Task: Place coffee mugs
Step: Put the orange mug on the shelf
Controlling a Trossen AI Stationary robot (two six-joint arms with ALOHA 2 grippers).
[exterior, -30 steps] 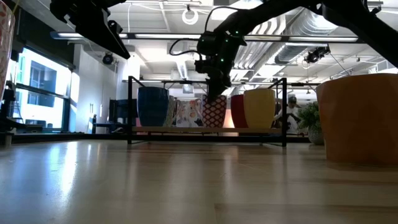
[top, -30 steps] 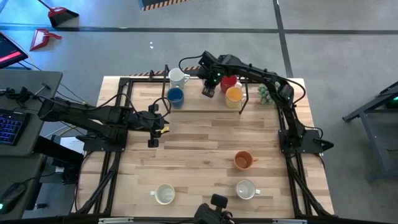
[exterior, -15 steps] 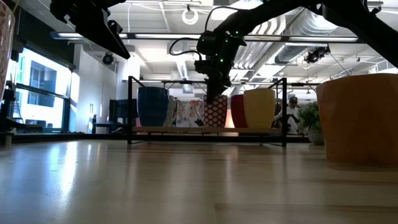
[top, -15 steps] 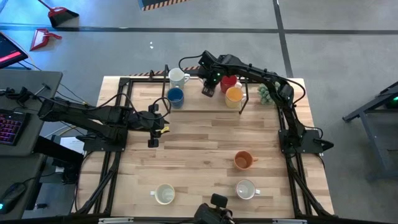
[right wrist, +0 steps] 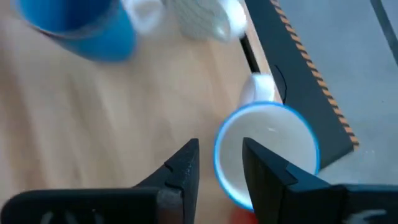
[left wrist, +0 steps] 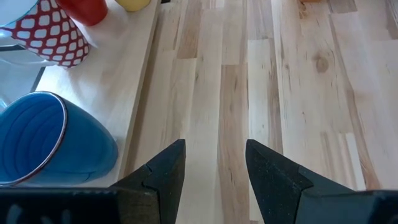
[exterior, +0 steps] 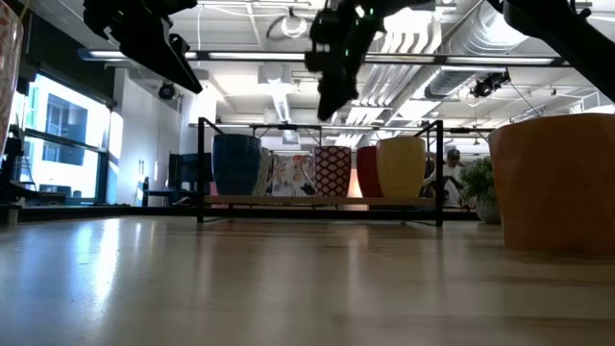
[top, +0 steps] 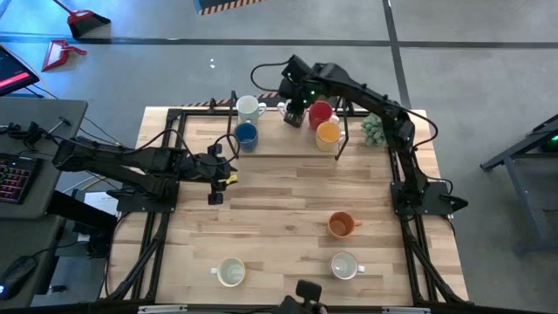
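1. The mugs are getting lined up on the raised shelf (top: 261, 157) at the far edge of the table (top: 296, 201). That's why the blue mug (top: 246, 134), a white mug (top: 249, 107), the red mug (top: 320, 112) and the yellow mug (top: 328, 133) sit bunched together up there.
2. The right gripper (top: 295, 114) hangs above that row, between the white mug and the red one. Its fingers (right wrist: 180, 171) are parted with nothing between them, which looks to me like it's just let a mug go.
3. The left gripper (top: 215, 199) waits over the left part of the table, near the shelf, fingers spread and empty. You can see bare wood between them in the left wrist view.
4. Three mugs are not placed yet: the orange mug (top: 341, 225) right of centre, plus a white one (top: 345, 265) and a cream one (top: 231, 273) down by the near edge.
5. The high view mostly hides the mug under the right gripper. The right wrist view shows a blue-rimmed mug with a white inside (right wrist: 267, 152) right below its fingers.
6. The low view picks up a red-and-white patterned mug (exterior: 332, 171) in the middle of the row, and the left wrist cam catches the same pattern (left wrist: 53, 37) beside the blue one. From above I can't make it out.
7. There's also a small green plant (top: 373, 130) at the right end of the shelf, not part of the job.
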